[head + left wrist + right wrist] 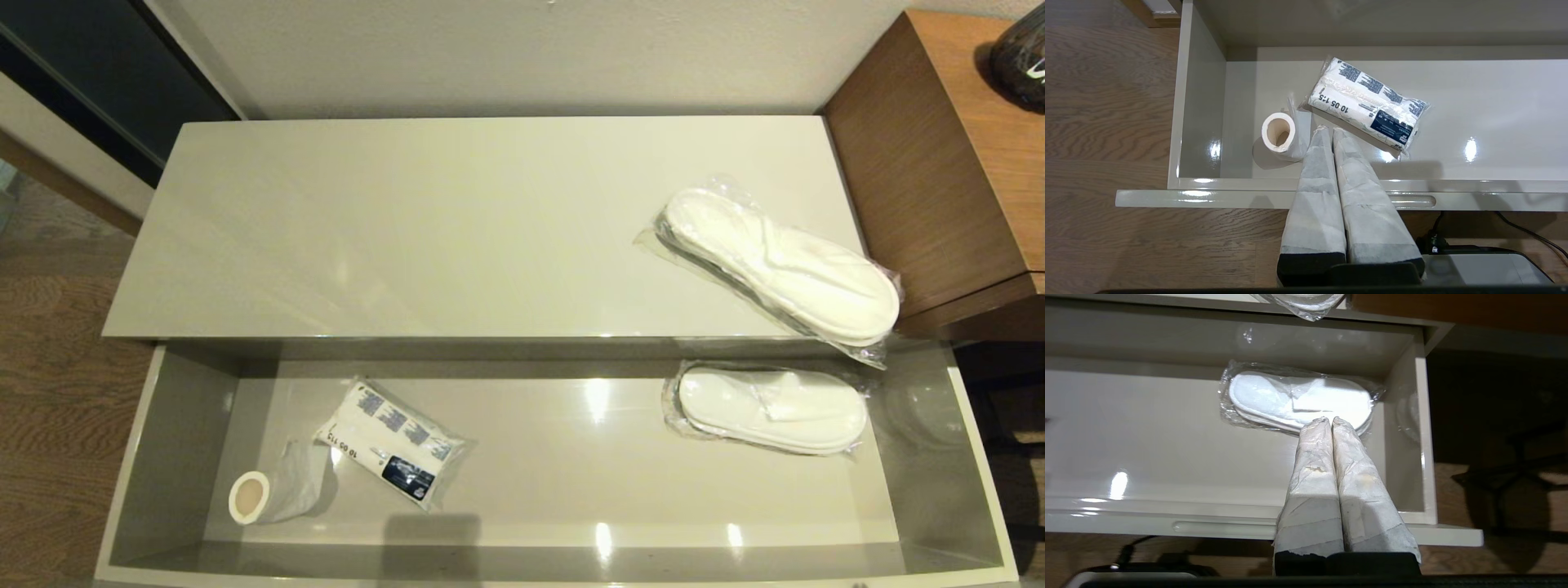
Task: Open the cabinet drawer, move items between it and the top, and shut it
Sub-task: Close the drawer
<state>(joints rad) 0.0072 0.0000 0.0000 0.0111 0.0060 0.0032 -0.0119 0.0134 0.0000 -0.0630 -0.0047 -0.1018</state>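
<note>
Drawer pulled out, both arms held back at the near side; you are looking down from the head view at the cabinet drawer (175,457), which stands fully open below the top (424,237). On that surface, at its right end, one pack of slippers (784,265) lies slantwise, its long axis running from far-left to near-right, with the near-right corner of its wrapper overhanging the front edge above the drawer. A second slipper pack (771,408) lies inside the drawer at the right, long axis left to right. At the drawer's left lies the wrapped bundle (396,445), slanted, and just beside it on the near-left a small white roll (253,496) on its end. Neither arm shows in the head view. Your right tool (1331,420) is closed, fingertips together and holding nothing, poised over the near edge of the drawer's slipper pack, whose long axis lies across the line of the fingers. Your left tool (1329,130) is likewise closed and empty, its tip between the roll and the bundle; whether it touches either cannot be told. Judged from this layout, the right arm is the nearer to both slipper packs, the left to the bundle, and either tool must open before a grasp.
</note>
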